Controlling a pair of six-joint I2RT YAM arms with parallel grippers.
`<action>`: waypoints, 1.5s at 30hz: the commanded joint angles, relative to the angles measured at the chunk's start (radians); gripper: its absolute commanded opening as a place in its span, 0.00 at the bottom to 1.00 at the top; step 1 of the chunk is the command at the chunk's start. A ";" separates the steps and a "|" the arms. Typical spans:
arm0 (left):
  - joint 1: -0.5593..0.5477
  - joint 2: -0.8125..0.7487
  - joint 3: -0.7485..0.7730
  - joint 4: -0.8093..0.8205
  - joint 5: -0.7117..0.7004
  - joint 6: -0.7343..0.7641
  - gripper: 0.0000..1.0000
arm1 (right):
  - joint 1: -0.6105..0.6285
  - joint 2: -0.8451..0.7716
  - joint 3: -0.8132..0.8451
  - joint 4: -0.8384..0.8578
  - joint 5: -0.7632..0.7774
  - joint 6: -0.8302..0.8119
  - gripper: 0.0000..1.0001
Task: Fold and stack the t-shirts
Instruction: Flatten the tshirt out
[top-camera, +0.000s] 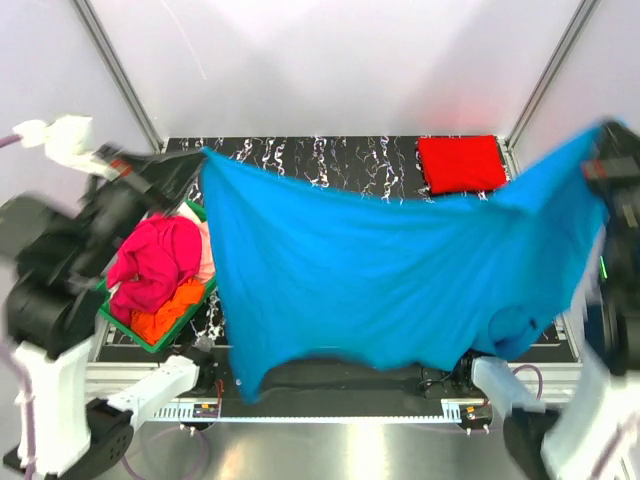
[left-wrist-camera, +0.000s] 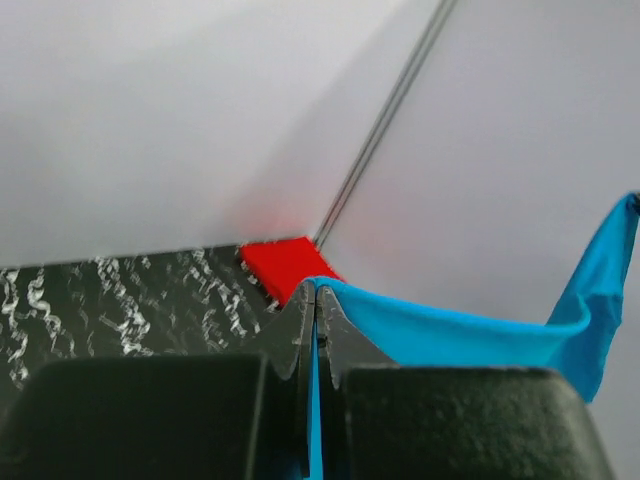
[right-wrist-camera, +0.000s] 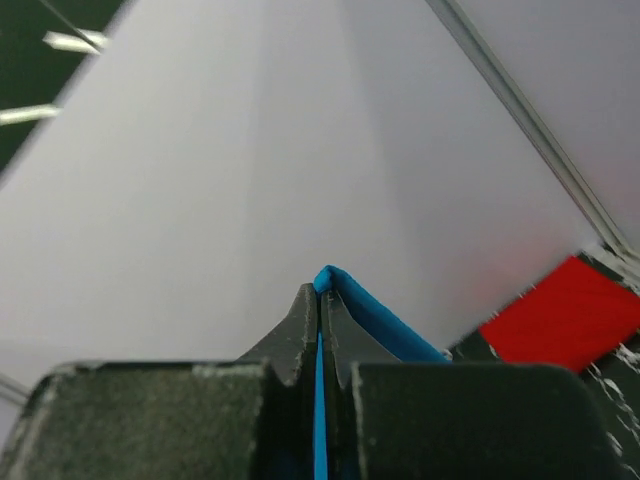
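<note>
The bright blue t-shirt (top-camera: 380, 270) hangs spread wide in the air above the table, held at both upper corners. My left gripper (top-camera: 196, 160) is shut on its left corner; in the left wrist view (left-wrist-camera: 317, 292) blue cloth (left-wrist-camera: 470, 335) runs between the jaws. My right gripper (top-camera: 598, 150) is shut on the right corner, and blue cloth (right-wrist-camera: 375, 315) shows in the right wrist view (right-wrist-camera: 320, 292) too. A folded red t-shirt (top-camera: 460, 163) lies at the table's back right. Magenta-pink (top-camera: 152, 262) and orange (top-camera: 165, 315) t-shirts lie piled at the left.
A green plastic basket (top-camera: 185, 322) at the left edge of the black marbled table (top-camera: 330, 160) holds the crumpled shirts. White walls and metal posts enclose the back. The hanging blue shirt hides most of the table's middle.
</note>
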 joint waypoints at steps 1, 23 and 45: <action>0.001 0.159 -0.083 0.038 -0.064 0.041 0.00 | -0.001 0.321 0.023 -0.007 -0.050 -0.073 0.00; 0.312 1.127 0.015 0.352 0.048 0.145 0.00 | 0.004 1.195 -0.065 0.758 -0.630 -0.062 0.00; 0.277 0.479 -0.109 0.342 0.221 0.013 0.00 | 0.003 0.484 -0.061 0.221 -0.265 -0.119 0.00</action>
